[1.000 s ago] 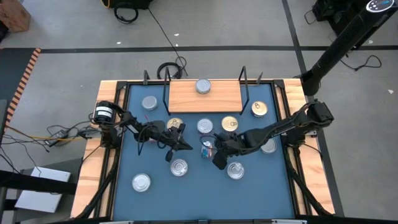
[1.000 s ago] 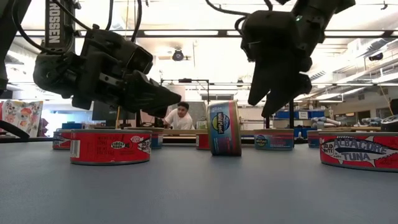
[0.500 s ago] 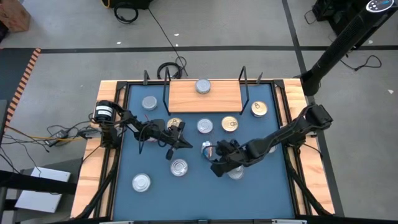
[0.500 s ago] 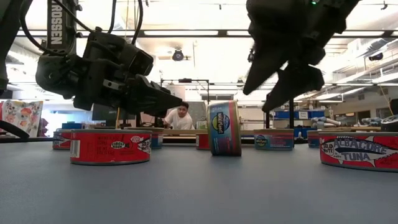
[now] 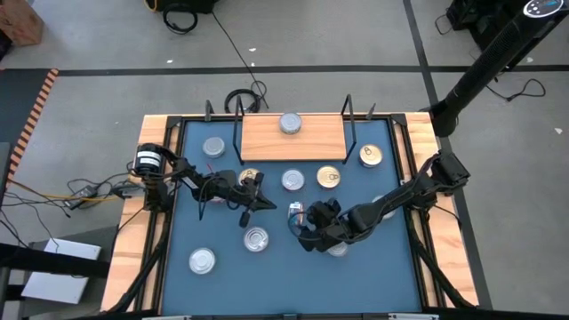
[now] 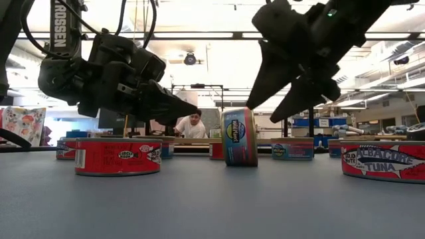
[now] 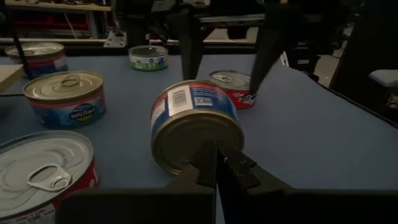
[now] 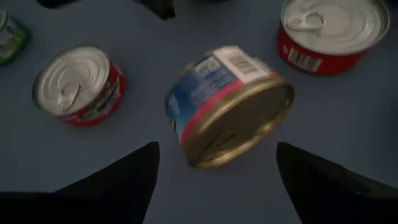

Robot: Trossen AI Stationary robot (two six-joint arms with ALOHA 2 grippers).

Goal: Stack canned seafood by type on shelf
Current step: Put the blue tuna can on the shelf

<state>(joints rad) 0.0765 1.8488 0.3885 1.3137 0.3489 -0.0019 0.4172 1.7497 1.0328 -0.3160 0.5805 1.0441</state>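
Now right gripper (image 5: 305,233) has turned, jaws wide and empty, hovering over the on-edge tin (image 8: 229,104). Left gripper (image 5: 267,207) closed, beside it. Shelf (image 5: 293,136) beyond; open mat below.

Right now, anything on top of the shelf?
One silver-topped tin sits on the shelf, toward its back edge. No view shows what lies under the board.

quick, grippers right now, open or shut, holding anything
Left gripper: shut, holding nothing, close to the tin standing on its edge.
Right gripper: open, empty, above that same tin.
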